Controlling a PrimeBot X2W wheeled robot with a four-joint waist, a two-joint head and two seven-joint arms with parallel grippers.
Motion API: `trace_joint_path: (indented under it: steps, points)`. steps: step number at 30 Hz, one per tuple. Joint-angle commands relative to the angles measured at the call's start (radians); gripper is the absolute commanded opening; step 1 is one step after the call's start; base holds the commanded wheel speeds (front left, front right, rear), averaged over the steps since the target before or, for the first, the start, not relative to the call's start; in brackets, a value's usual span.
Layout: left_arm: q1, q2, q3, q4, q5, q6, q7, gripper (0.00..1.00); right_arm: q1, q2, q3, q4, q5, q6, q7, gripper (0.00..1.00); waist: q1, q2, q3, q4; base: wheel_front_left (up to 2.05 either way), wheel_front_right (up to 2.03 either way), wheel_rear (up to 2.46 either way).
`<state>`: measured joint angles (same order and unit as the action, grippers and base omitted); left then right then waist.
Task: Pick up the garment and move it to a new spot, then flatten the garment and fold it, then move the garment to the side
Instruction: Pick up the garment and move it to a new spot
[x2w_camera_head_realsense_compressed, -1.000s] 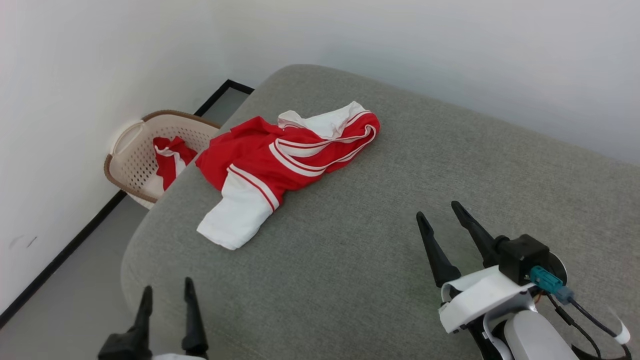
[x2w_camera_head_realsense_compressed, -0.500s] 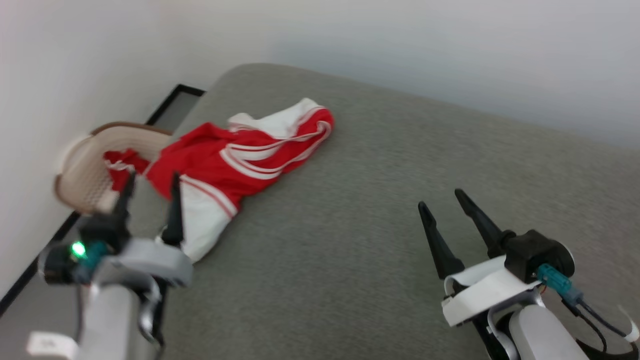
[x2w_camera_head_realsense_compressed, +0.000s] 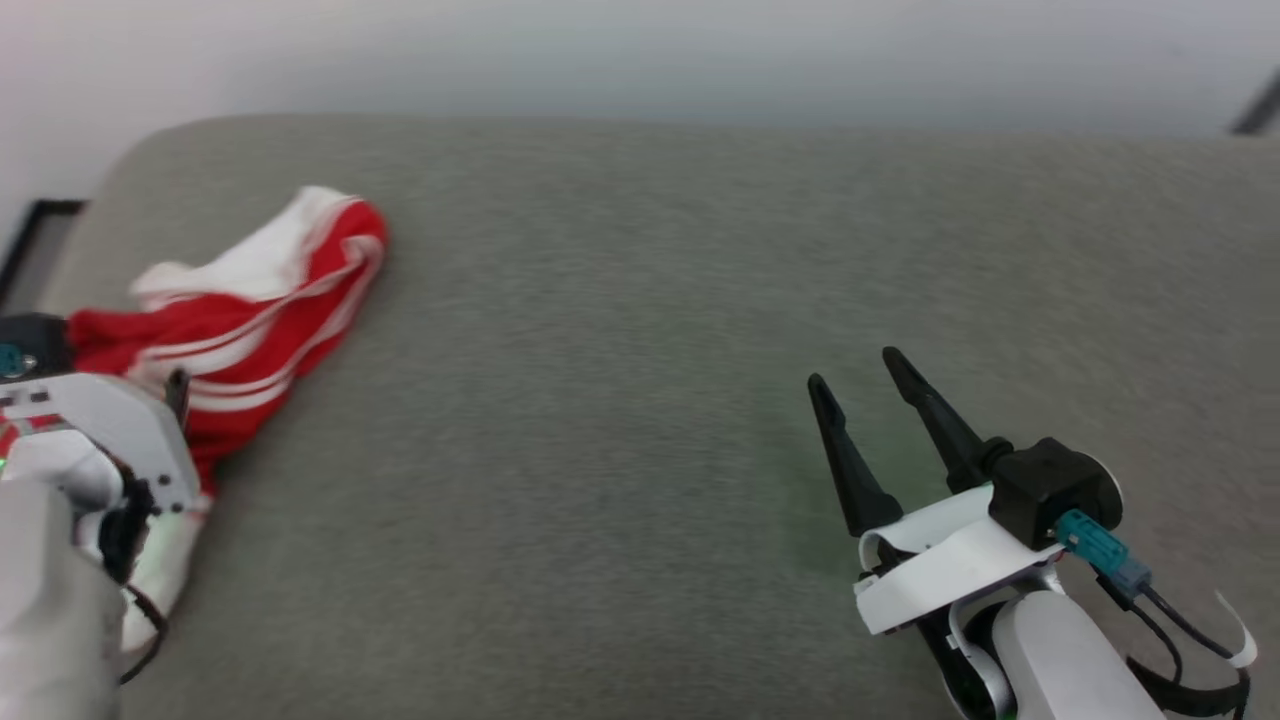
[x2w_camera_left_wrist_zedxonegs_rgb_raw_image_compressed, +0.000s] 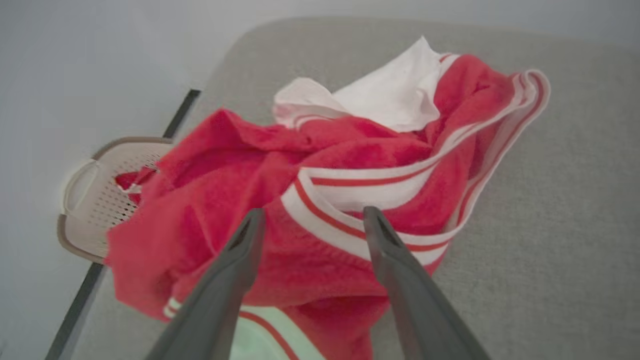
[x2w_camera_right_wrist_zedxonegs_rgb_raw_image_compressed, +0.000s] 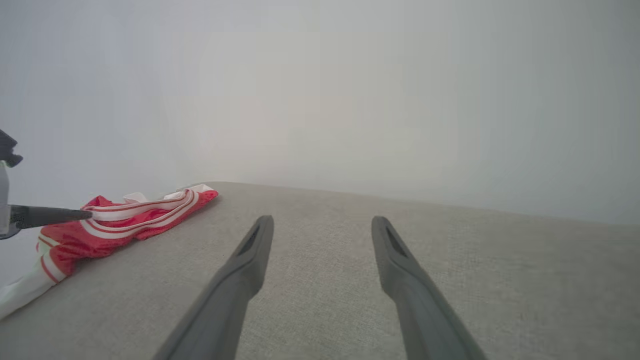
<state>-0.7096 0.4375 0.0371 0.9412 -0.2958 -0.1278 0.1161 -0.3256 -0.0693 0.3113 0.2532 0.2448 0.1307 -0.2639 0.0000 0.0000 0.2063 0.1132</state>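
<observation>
The left gripper is hovering, jaws spread wide, over the crumpled garment, which is lying at the left end of the grey cushion; the right gripper is gaping empty, well apart.

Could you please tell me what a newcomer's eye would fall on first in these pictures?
The crumpled bright red jersey shirt with white sleeves and striped trim jumps out, lying at the left end of the grey fabric cushion. The left gripper points at it from close by, fingers spread, while the right gripper hovers open over bare cushion to the right.
</observation>
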Motion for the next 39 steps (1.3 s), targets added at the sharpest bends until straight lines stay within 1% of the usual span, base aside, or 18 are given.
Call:
trace_joint_path:
  steps: [1, 4, 9, 12, 15, 16, 17, 18, 19, 20, 23, 27, 32, 34, 35, 39]
  points:
    - [-0.013, 0.013, -0.017, 0.017, -0.025, -0.003, 0.044, 1.00, -0.007, 0.006, 0.006, -0.001, 0.006, 0.000, -0.001, 1.00, 0.0000, 0.0000, 0.069, -0.163, 0.00, 0.00, 0.00]
    - [-0.026, 0.072, -0.030, 0.052, -0.089, -0.003, 0.127, 1.00, -0.005, 0.011, 0.011, -0.007, 0.008, 0.000, -0.001, 1.00, 0.0000, 0.0000, 0.074, -0.197, 0.00, 0.00, 0.00]
    - [-0.045, 0.124, -0.036, 0.105, -0.167, -0.003, 0.241, 1.00, -0.025, 0.014, 0.012, -0.022, -0.001, 0.000, -0.001, 1.00, 0.0000, 0.0000, 0.119, -0.236, 0.00, 0.00, 0.00]
    - [-0.054, 0.132, -0.052, 0.142, -0.189, -0.003, 0.309, 1.00, -0.036, 0.014, 0.014, -0.029, -0.004, 0.000, -0.001, 1.00, 0.0000, 0.0000, 0.145, -0.254, 0.00, 0.00, 0.00]
    - [-0.047, 0.115, -0.068, 0.167, -0.222, -0.003, 0.358, 1.00, -0.045, 0.015, 0.019, -0.035, -0.005, 0.000, -0.001, 1.00, 0.0000, 0.0000, 0.159, -0.267, 0.00, 0.00, 0.00]
    - [-0.044, 0.111, -0.077, 0.168, -0.232, -0.003, 0.372, 0.91, -0.045, 0.015, 0.021, -0.038, -0.005, 0.000, -0.001, 1.00, 0.0000, 0.0000, 0.159, -0.269, 0.00, 0.00, 0.00]
    - [-0.038, 0.103, -0.088, 0.166, -0.243, -0.005, 0.381, 0.46, -0.045, 0.016, 0.026, -0.042, -0.004, 0.000, -0.001, 1.00, 0.0000, 0.0000, 0.158, -0.270, 0.00, 0.00, 0.00]
    - [-0.033, 0.097, -0.096, 0.162, -0.254, -0.006, 0.387, 0.28, -0.044, 0.016, 0.029, -0.044, -0.002, 0.000, -0.001, 1.00, 0.0000, 0.0000, 0.157, -0.270, 0.00, 0.00, 0.00]
    - [-0.028, 0.090, -0.100, 0.159, -0.269, -0.008, 0.387, 0.28, -0.042, 0.016, 0.030, -0.046, -0.001, 0.000, -0.001, 1.00, 0.0000, 0.0000, 0.153, -0.267, 0.00, 0.00, 0.00]
    - [-0.023, 0.084, -0.104, 0.155, -0.282, -0.008, 0.382, 0.00, -0.040, 0.017, 0.032, -0.048, -0.001, 0.000, -0.001, 1.00, 0.0000, 0.0000, 0.148, -0.264, 0.00, 0.00, 0.00]
    - [-0.020, 0.088, -0.108, 0.145, -0.307, -0.009, 0.342, 0.00, -0.036, 0.017, 0.035, -0.050, -0.003, 0.000, -0.001, 1.00, 0.0000, 0.0000, 0.131, -0.251, 0.00, 0.00, 0.00]
    - [-0.038, 0.129, -0.116, 0.127, -0.292, -0.008, 0.217, 0.00, -0.034, 0.014, 0.031, -0.045, 0.002, 0.000, -0.001, 1.00, 0.0000, 0.0000, 0.093, -0.227, 0.00, 0.00, 0.00]
    - [-0.082, 0.151, -0.115, 0.111, -0.304, -0.003, 0.090, 0.00, -0.003, 0.013, 0.017, -0.032, 0.015, 0.000, -0.001, 1.00, 0.0000, 0.0000, 0.030, -0.199, 0.00, 0.00, 0.00]
    - [-0.099, 0.138, -0.121, 0.097, -0.310, -0.003, 0.054, 0.00, 0.004, 0.014, 0.013, -0.028, 0.016, 0.000, -0.001, 1.00, 0.0000, 0.0000, 0.009, -0.193, 0.00, 0.00, 0.00]
    - [-0.099, 0.138, -0.121, 0.097, -0.310, -0.003, 0.054, 0.00, 0.004, 0.014, 0.013, -0.028, 0.016, 0.000, -0.001, 1.00, 0.0000, 0.0000, 0.009, -0.193, 0.00, 0.00, 0.00]
    - [-0.125, 0.089, -0.168, 0.014, -0.327, -0.003, 0.002, 0.00, 0.023, 0.014, 0.003, -0.032, 0.022, 0.000, -0.001, 1.00, 0.0000, 0.0000, -0.014, -0.194, 0.00, 0.00, 0.00]
